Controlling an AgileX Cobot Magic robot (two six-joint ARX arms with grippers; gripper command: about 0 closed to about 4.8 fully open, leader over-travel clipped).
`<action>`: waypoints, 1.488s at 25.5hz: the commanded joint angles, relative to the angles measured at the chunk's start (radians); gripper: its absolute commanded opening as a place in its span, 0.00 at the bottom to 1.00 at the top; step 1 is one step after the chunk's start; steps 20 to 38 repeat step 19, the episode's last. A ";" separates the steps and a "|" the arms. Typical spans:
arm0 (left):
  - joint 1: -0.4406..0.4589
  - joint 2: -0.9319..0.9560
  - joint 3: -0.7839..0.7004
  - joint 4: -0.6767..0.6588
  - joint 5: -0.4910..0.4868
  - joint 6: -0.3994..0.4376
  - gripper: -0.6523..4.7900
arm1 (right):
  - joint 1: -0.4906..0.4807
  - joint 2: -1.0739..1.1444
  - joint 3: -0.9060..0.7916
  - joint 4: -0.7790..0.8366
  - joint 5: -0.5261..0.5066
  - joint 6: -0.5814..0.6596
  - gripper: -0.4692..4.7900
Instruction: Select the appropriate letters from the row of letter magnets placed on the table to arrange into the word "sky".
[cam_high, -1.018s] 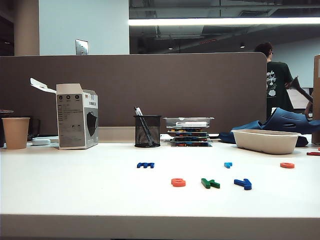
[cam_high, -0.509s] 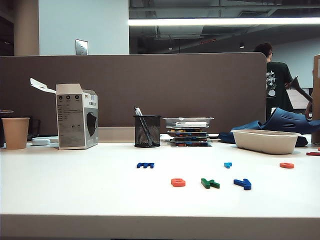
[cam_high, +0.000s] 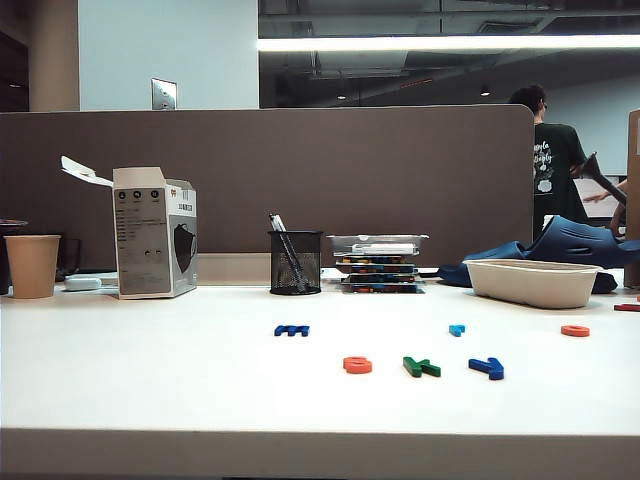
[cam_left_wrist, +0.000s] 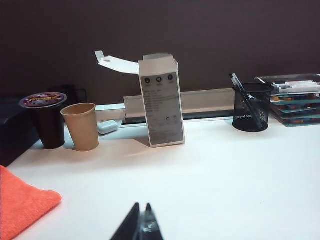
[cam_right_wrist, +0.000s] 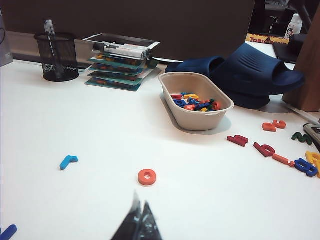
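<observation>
Orange-red s (cam_high: 357, 365), green k (cam_high: 421, 367) and blue y (cam_high: 486, 369) lie aligned on the bench (cam_high: 150, 380), the word apparently complete; left pincer (cam_left_wrist: 141, 225) and right pincer (cam_right_wrist: 139, 222) both pressed together, empty.

A mesh pen cup (cam_high: 295, 262) stands beside stacked trays (cam_high: 378, 262). An open white carton (cam_left_wrist: 161, 101), a paper cup (cam_left_wrist: 81, 126) and an orange cloth (cam_left_wrist: 22, 201) lie beyond the left pincer (cam_left_wrist: 141, 223); a beige bowl (cam_right_wrist: 195, 116) of letters beyond the right pincer (cam_right_wrist: 139, 218).
</observation>
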 joint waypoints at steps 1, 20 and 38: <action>0.001 0.000 0.005 0.002 0.000 0.003 0.11 | 0.002 -0.007 -0.006 0.007 0.002 -0.002 0.08; 0.001 0.000 0.005 -0.017 0.000 0.003 0.11 | 0.001 -0.007 -0.006 -0.001 0.002 -0.002 0.08; 0.001 0.000 0.005 -0.017 0.000 0.003 0.11 | 0.001 -0.007 -0.006 -0.001 0.002 -0.002 0.08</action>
